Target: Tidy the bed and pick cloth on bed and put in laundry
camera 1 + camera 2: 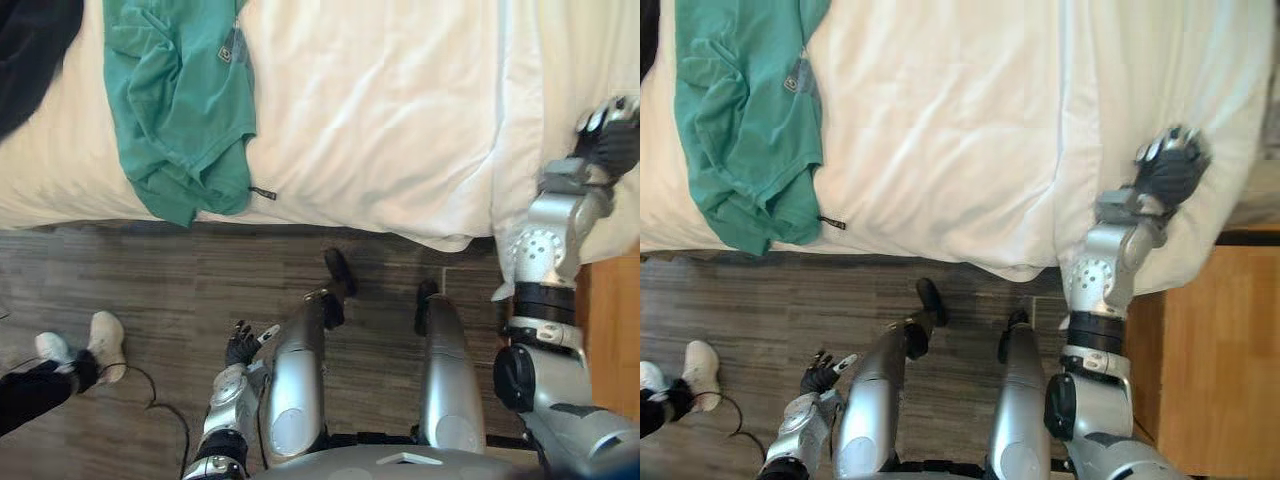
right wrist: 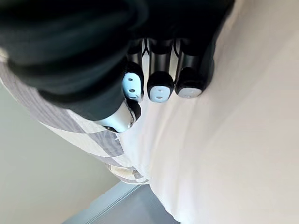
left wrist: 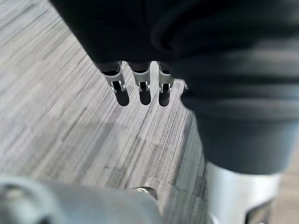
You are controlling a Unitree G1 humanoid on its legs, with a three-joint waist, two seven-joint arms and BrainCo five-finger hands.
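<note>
1. Bed with white fabric duvet (image 1: 380, 120): one, set across the far side of the view.
2. Grey wood-grain floor (image 1: 160, 290): lies before the bed; an orange-brown wooden panel (image 1: 1210, 350) stands at the right.
3. Crumpled teal green garment (image 1: 175, 110): one, on the bed's left part, with its lower end draped over the near edge.
4. Dark cloth (image 1: 30, 50): one, on the bed, left of the teal garment.
5. Right hand (image 1: 1170, 170): clenched, pinching duvet fabric at the bed's right part.
6. Left hand (image 1: 241, 346): released, fingers (image 3: 140, 86) straight, low above the floor.
7. White shoes (image 1: 105, 345): two, a person's, on the floor at the left.
8. Small grey label (image 1: 232, 48): one, on the garment; its writing is unreadable.
</note>
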